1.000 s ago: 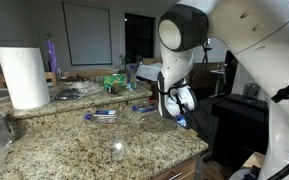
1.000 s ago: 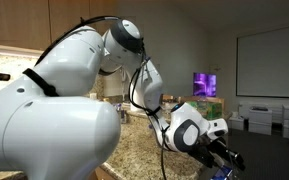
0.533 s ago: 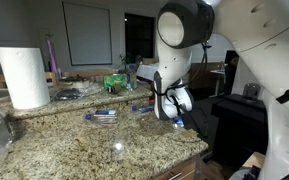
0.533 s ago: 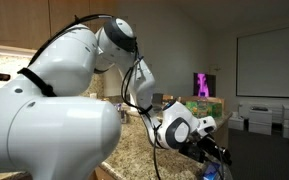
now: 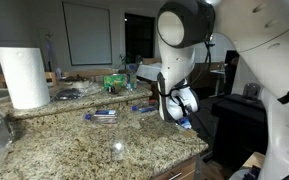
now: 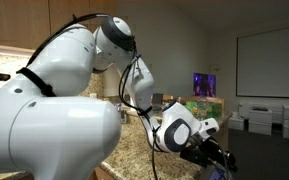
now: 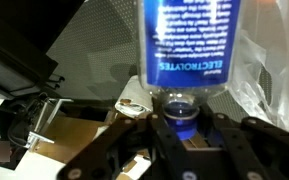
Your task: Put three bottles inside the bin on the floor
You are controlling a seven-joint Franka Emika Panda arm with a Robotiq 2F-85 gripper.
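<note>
My gripper [image 7: 178,128] is shut on the blue cap of a clear bottle [image 7: 189,40] with a blue label, which stands out from the fingers and fills the top of the wrist view. In an exterior view the gripper [image 5: 184,117] hangs just past the right edge of the granite counter [image 5: 74,150], with the bottle's blue showing at its tip. It also shows low in an exterior view [image 6: 218,160]. Two more bottles lie on the counter, one [image 5: 102,115] in the middle and one [image 5: 142,108] nearer the arm. The bin is not clearly in view.
A paper towel roll [image 5: 24,77], a green box [image 5: 115,82] and a small clear glass [image 5: 118,150] stand on the counter. Dark furniture [image 5: 239,115] stands right of the gripper. Crinkled clear plastic [image 7: 269,60] and cardboard [image 7: 84,125] lie below the held bottle.
The arm shifted slightly, first toward the counter, then back out and a little down. The bottle has stayed in the gripper throughout.
</note>
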